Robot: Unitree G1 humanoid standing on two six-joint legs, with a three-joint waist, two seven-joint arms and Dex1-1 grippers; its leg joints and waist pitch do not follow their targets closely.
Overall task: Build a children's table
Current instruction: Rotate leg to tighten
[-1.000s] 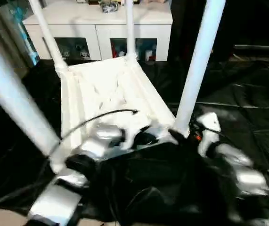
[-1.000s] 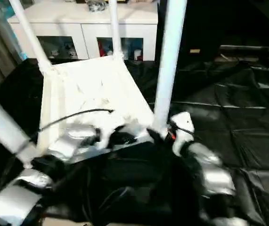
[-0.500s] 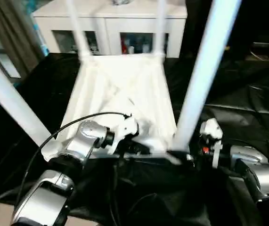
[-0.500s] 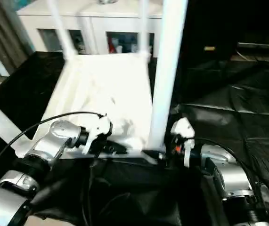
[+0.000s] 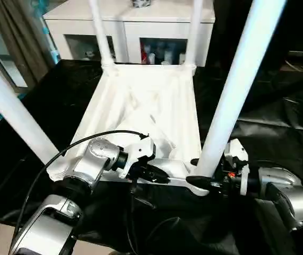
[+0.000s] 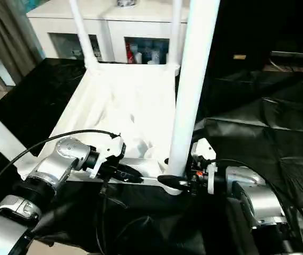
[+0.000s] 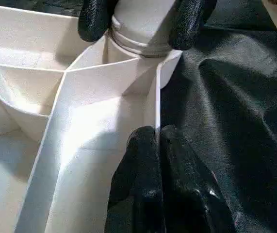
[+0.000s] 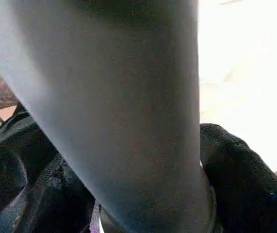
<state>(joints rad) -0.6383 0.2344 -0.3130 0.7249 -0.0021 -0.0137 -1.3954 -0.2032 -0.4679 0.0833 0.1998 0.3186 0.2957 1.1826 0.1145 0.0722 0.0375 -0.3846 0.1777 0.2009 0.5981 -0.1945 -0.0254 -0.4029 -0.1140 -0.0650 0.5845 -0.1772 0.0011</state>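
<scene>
The children's table (image 5: 146, 101) lies upside down on the black-covered work table, ribbed underside up, with its white legs standing upward. My left gripper (image 5: 159, 174) is shut on the thin near rim wall (image 7: 156, 97) of the top, close to the near right corner socket. My right gripper (image 5: 200, 178) is at the base of the near right leg (image 5: 236, 90), where the leg enters that socket. Its black fingers (image 7: 94, 19) press against both sides of the leg. In the right wrist view the leg (image 8: 114, 97) runs close between the fingers (image 8: 245, 170).
The near left leg (image 5: 13, 111) slants up at the left, and two far legs (image 5: 101, 32) rise at the back corners. A white cabinet (image 5: 140, 21) stands behind the work table, a curtain (image 5: 13, 32) at far left. Crumpled black cover (image 5: 278, 106) spreads to the right.
The camera has shifted and steadied. My right gripper's fingers have narrowed around the base of the near right leg. The left gripper keeps its hold on the rim.
</scene>
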